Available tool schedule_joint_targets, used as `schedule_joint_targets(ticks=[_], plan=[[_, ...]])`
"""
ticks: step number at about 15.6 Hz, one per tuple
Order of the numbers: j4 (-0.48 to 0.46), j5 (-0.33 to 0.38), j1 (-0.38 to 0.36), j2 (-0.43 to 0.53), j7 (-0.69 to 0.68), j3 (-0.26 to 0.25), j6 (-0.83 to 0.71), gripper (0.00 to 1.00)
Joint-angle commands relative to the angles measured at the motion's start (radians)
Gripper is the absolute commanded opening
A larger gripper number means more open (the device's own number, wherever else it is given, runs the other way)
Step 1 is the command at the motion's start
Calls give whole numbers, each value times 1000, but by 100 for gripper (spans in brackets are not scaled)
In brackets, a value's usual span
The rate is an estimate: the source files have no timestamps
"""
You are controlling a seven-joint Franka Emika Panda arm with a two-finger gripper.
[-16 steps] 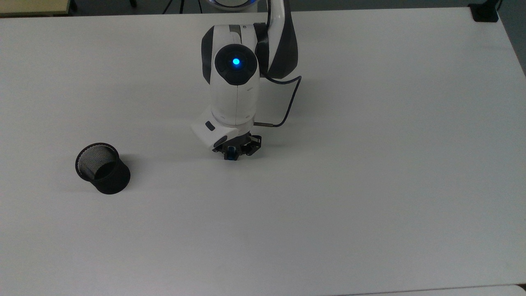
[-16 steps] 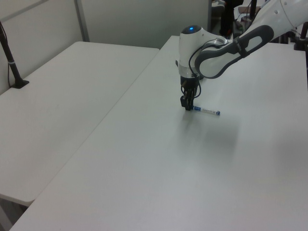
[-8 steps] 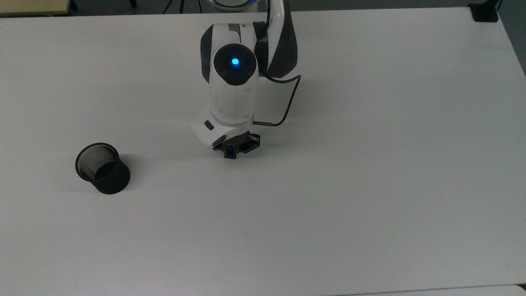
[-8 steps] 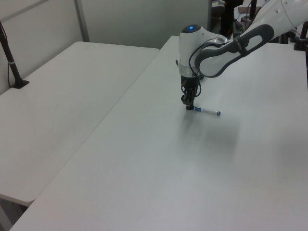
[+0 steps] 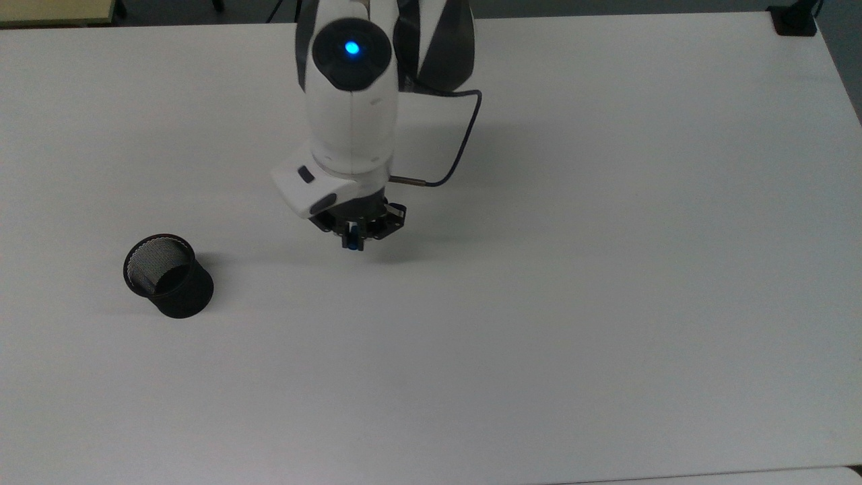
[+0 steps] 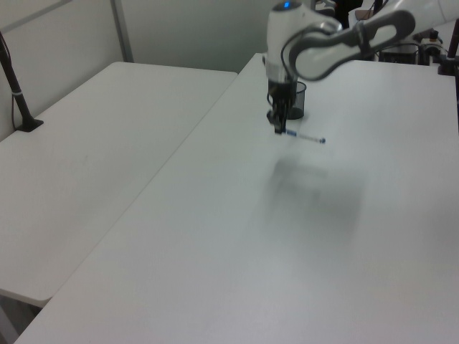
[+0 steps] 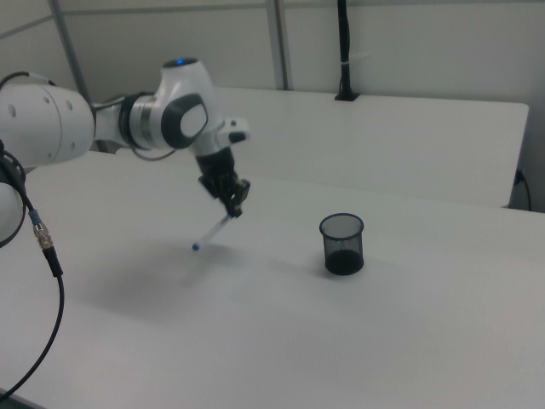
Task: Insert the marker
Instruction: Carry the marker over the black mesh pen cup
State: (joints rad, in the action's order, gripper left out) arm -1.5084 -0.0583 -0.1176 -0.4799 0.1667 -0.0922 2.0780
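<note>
I have the gripper pinching the marker by one end, tilted down, with the cup well off to the right view's right.

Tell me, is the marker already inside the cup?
No, in the right view the marker hangs tilted from the gripper, above the table and apart from the cup.

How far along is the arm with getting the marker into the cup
Pickup looks done: the gripper is shut on the marker, which hangs tilted above the table. In hand is carrying it toward the black mesh cup, which stands apart from it. Left: bring it over the rim and drop it in.
</note>
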Motion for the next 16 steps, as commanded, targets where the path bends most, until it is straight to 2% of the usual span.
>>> schedule_joint_targets(ticks=[1, 4, 9, 13, 16], plan=[[43, 17, 71, 38, 13, -4, 2, 0], [24, 20, 130, 69, 25, -8, 195, 0], [13, 15, 217, 80, 126, -11, 452, 0], [-39, 8, 265, 77, 163, -14, 706, 0], [-76, 8, 277, 63, 198, -44, 862, 0]])
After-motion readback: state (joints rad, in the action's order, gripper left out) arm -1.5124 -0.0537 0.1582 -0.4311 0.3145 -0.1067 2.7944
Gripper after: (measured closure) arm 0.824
